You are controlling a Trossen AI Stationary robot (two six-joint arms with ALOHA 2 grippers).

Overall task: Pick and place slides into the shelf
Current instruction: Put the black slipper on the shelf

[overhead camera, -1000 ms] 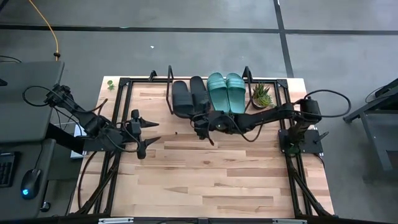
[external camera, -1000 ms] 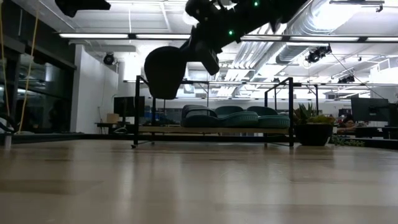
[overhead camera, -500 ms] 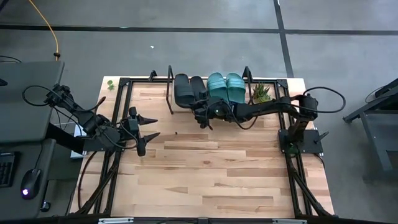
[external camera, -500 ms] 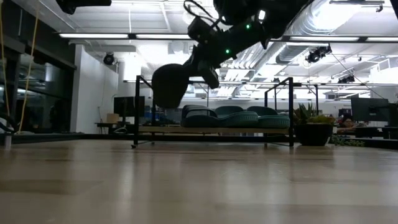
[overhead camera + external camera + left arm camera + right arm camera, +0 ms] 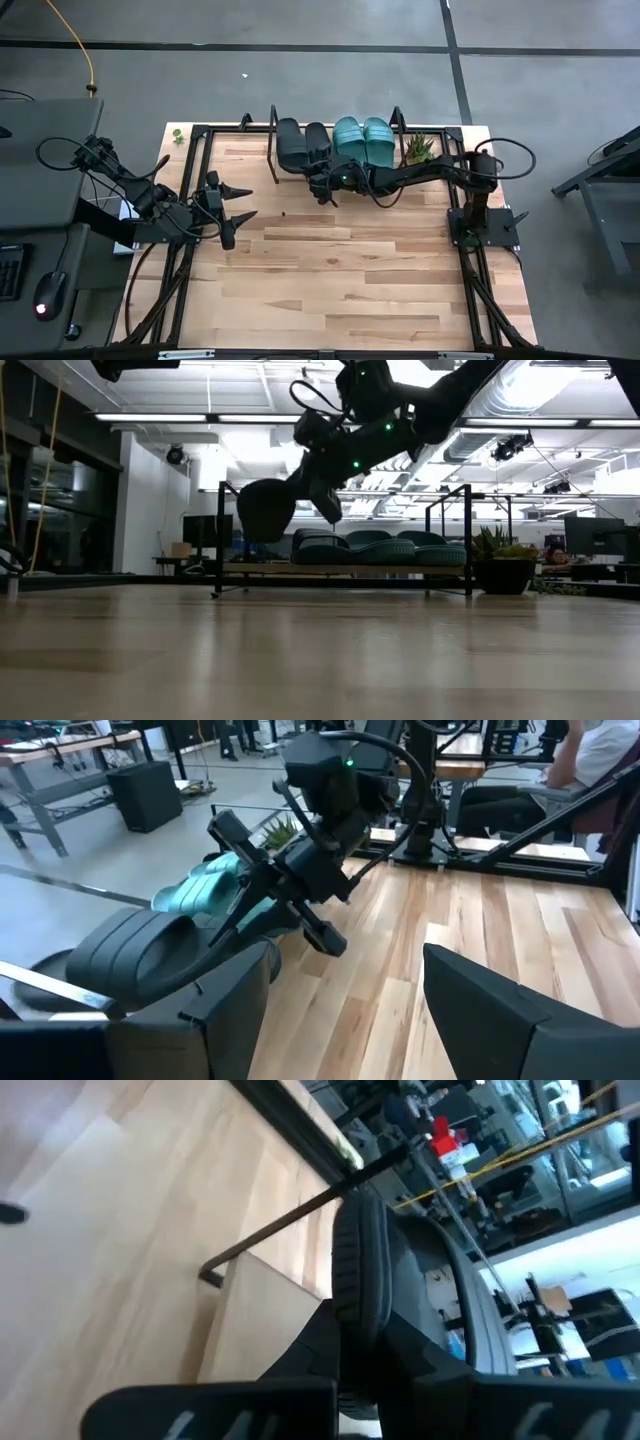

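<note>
shelf (image 5: pixel 283 170) left end: free | right end: teal slides (image 5: pixel 363 138), plant (image 5: pixel 421 152) block | table (image 5: pixel 340 280) front: open

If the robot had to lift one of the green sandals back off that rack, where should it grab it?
Probably the heel end of the teal slide, coming from the table side. The pair lies flat on the shelf with heels toward the open table; the plant and a black slide crowd its sides.
</note>
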